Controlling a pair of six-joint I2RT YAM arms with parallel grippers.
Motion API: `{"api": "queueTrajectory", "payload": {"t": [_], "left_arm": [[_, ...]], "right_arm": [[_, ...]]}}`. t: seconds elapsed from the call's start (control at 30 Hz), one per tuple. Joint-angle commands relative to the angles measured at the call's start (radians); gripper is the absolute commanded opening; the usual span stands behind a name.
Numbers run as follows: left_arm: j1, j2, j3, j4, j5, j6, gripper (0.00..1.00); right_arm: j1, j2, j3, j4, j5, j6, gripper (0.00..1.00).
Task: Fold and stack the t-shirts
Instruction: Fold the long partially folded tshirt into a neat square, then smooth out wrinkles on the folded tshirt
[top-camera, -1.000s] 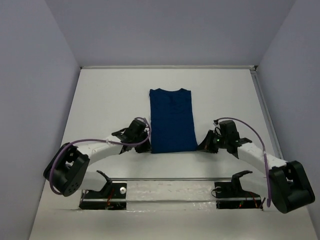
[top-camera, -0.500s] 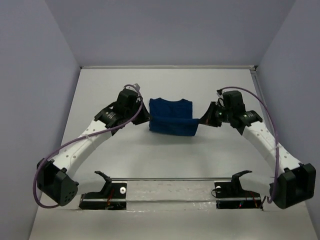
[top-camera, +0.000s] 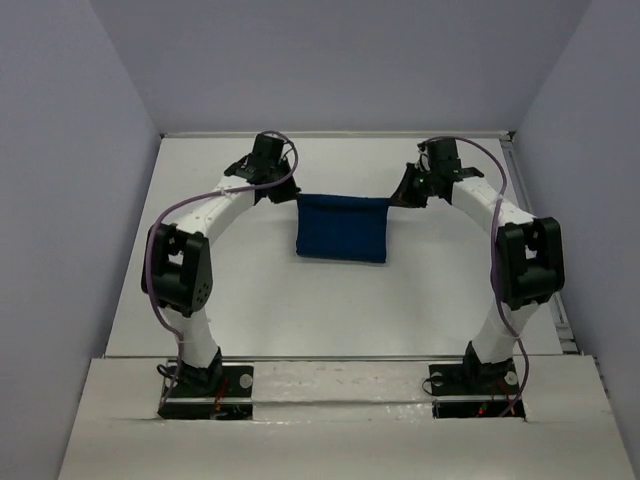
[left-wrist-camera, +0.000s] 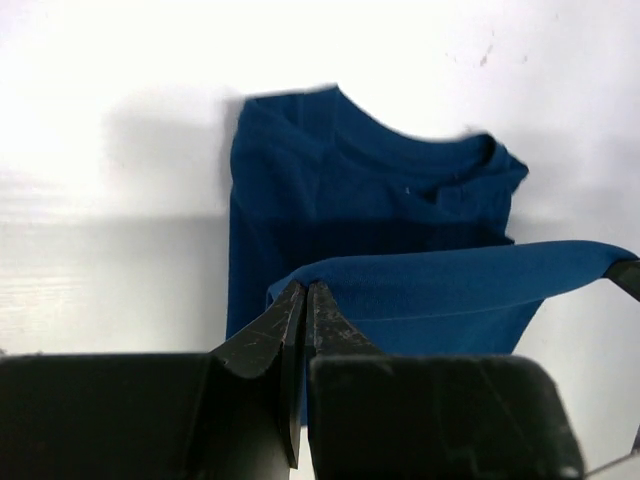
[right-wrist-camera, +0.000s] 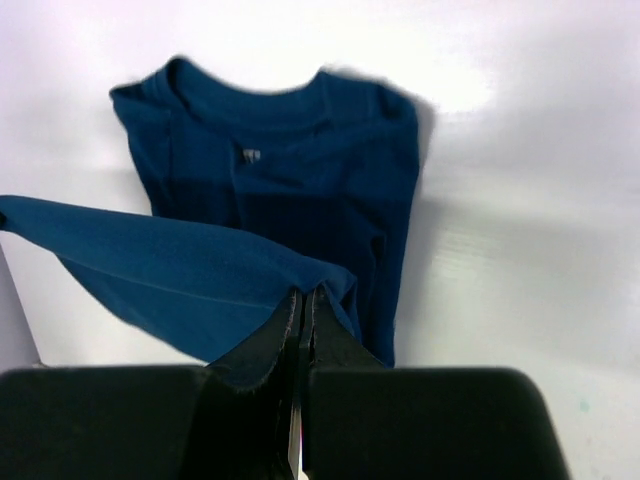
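The dark royal-blue t-shirt (top-camera: 343, 227) lies on the white table, folded over on itself. Both grippers hold its hem edge stretched level above the collar end. My left gripper (top-camera: 290, 196) is shut on the left hem corner (left-wrist-camera: 300, 282). My right gripper (top-camera: 397, 199) is shut on the right hem corner (right-wrist-camera: 312, 287). In both wrist views the collar and shoulders (left-wrist-camera: 400, 175) (right-wrist-camera: 270, 130) lie flat on the table beneath the raised hem. The chest mark is visible.
The white table (top-camera: 220, 290) is walled by grey panels on the left, back and right. A rail with the two arm bases (top-camera: 340, 385) runs along the near edge. Both arms reach far back, elbows raised.
Both grippers carried the hem from the near end of the shirt back toward the collar, doubling the shirt over. The arms went from low and near to stretched far back.
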Motion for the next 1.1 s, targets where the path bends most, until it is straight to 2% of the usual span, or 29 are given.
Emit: {"api": "queueTrajectory", "payload": {"t": [0.0, 0.13, 0.37, 0.57, 0.63, 0.67, 0.7, 0.73, 0.77, 0.83, 0.9, 0.93, 0.97, 1.03, 1.07], "left_arm": [[0.042, 0.111, 0.159, 0.032, -0.036, 0.054, 0.00], [0.071, 0.235, 0.266, 0.032, -0.022, 0.059, 0.00], [0.071, 0.428, 0.416, -0.002, -0.003, 0.067, 0.00], [0.071, 0.455, 0.439, -0.004, -0.022, 0.087, 0.01], [0.081, 0.441, 0.441, 0.001, -0.039, 0.084, 0.02], [0.081, 0.418, 0.444, 0.004, -0.045, 0.080, 0.07], [0.093, 0.401, 0.447, 0.010, -0.054, 0.077, 0.13], [0.093, 0.384, 0.450, 0.018, -0.062, 0.074, 0.22], [0.104, 0.366, 0.453, 0.021, -0.086, 0.073, 0.42], [0.104, 0.312, 0.459, 0.030, -0.103, 0.068, 0.60], [0.104, 0.254, 0.433, 0.045, -0.103, 0.064, 0.67], [0.104, 0.233, 0.410, 0.055, -0.103, 0.057, 0.68], [0.104, 0.211, 0.383, 0.084, -0.079, 0.044, 0.69], [0.062, 0.141, 0.248, 0.125, -0.013, 0.030, 0.65], [0.044, 0.117, 0.196, 0.177, 0.010, 0.018, 0.55]], "right_arm": [[-0.038, 0.091, 0.157, 0.048, 0.032, -0.042, 0.00], [-0.038, 0.244, 0.288, 0.019, 0.052, -0.049, 0.00], [-0.047, 0.385, 0.449, -0.059, 0.067, -0.048, 0.00], [-0.047, 0.382, 0.411, -0.038, 0.095, -0.046, 0.00], [-0.047, 0.430, 0.476, -0.071, 0.086, -0.049, 0.11], [-0.047, 0.440, 0.503, -0.085, 0.070, -0.049, 0.29], [-0.047, 0.450, 0.551, -0.099, 0.063, -0.052, 0.38], [-0.047, 0.450, 0.566, -0.108, 0.056, -0.059, 0.48], [-0.047, 0.429, 0.567, -0.102, 0.052, -0.059, 0.66], [-0.047, 0.381, 0.569, -0.107, 0.041, -0.062, 0.83], [-0.047, 0.338, 0.544, -0.108, 0.027, -0.060, 0.85], [-0.047, 0.309, 0.511, -0.093, 0.020, -0.060, 0.82], [-0.047, 0.277, 0.413, -0.047, -0.006, -0.043, 0.57], [-0.017, 0.183, 0.299, 0.022, -0.042, -0.020, 0.18], [-0.003, 0.160, 0.194, 0.040, -0.071, -0.014, 0.00]]}}
